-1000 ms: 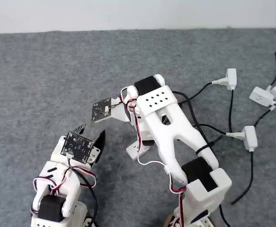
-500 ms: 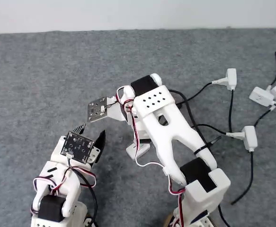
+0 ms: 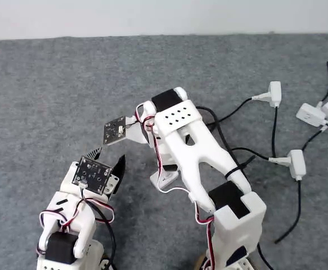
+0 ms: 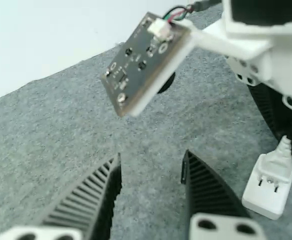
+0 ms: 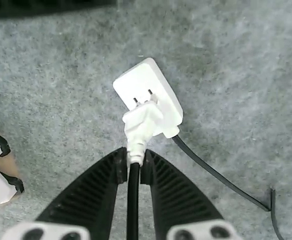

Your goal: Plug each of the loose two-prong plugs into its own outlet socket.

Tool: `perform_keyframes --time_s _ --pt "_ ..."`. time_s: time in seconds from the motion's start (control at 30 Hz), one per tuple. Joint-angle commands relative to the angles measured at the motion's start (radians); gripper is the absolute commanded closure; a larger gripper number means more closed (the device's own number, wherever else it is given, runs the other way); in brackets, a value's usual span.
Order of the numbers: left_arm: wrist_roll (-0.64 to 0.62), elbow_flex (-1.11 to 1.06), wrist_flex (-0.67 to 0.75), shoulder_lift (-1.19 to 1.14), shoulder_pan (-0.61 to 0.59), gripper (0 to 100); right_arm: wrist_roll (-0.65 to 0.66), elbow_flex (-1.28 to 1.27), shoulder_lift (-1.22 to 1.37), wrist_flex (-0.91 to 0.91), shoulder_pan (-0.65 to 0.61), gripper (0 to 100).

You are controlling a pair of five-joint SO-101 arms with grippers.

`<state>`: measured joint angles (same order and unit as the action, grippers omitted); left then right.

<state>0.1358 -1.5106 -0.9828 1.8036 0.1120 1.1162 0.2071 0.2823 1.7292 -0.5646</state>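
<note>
Grey carpet (image 5: 50,75), plug (image 5: 141,124) at socket (image 5: 158,87).

Two arms (image 3: 200,149). Five white blocks (image 3: 296,164) in the high view: four at right, one at centre. One plug (image 5: 141,122) in the right wrist view. Black cords (image 3: 297,208): too tangled to count.

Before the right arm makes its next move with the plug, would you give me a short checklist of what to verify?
1. Right gripper shut on the cable behind the plug: ok.
2. Plug's tip at the slots of the outlet socket: ok.
3. Plug fully seated: cannot tell.
4. Left gripper open, empty, apart from the socket: ok.
5. Other outlet blocks plugged in: cannot tell.
</note>
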Motion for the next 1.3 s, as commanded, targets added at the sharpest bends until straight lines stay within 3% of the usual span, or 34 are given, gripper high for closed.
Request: perform_keyframes --time_s 0.0,1.27 --pt "-0.006 0.028 0.003 0.008 -0.009 80 0.005 0.055 -0.007 -0.007 -0.016 99.1" --pt "-0.006 0.027 0.003 0.008 -0.009 80 -0.021 0.012 0.159 -0.071 -0.062 99.1"
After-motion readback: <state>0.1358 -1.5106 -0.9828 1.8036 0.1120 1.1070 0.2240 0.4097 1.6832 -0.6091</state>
